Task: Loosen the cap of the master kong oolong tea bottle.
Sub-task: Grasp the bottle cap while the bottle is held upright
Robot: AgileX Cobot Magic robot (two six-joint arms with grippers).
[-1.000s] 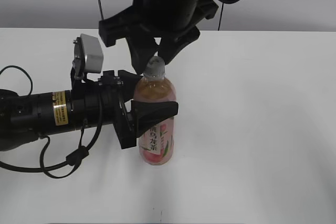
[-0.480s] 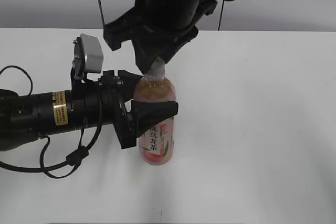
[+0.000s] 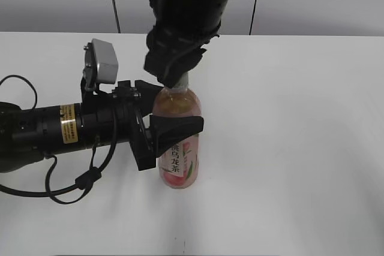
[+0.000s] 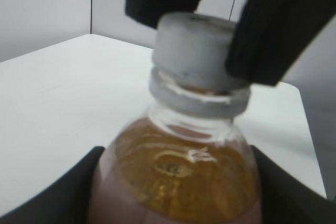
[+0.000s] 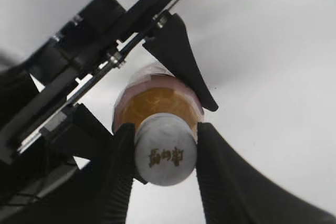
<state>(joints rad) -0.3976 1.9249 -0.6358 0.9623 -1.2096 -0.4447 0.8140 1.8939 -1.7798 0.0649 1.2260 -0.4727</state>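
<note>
The master kong oolong tea bottle (image 3: 179,157) stands upright on the white table, amber tea showing above its pink label. My left gripper (image 3: 178,111) comes in from the left and is shut on the bottle's upper body; its black fingers (image 4: 73,195) flank the shoulder (image 4: 178,177). From above, my right gripper (image 5: 167,157) is shut on the white cap (image 5: 165,155), with a ribbed pad pressed to each side. Dark printed characters show on the cap's top. In the left wrist view the cap (image 4: 195,51) sits between the right gripper's fingers (image 4: 275,24). In the exterior view the right gripper (image 3: 178,79) hides part of the cap.
The white table (image 3: 288,148) stretches to the right and front of the bottle. The left arm's black body and cables (image 3: 54,130) lie across the table's left side. A grey wall stands behind the table.
The right gripper's fingers, apart around the cap a second ago, have shut on it, and the right wrist has since turned about the bottle's axis. The left gripper and bottle stayed put.
</note>
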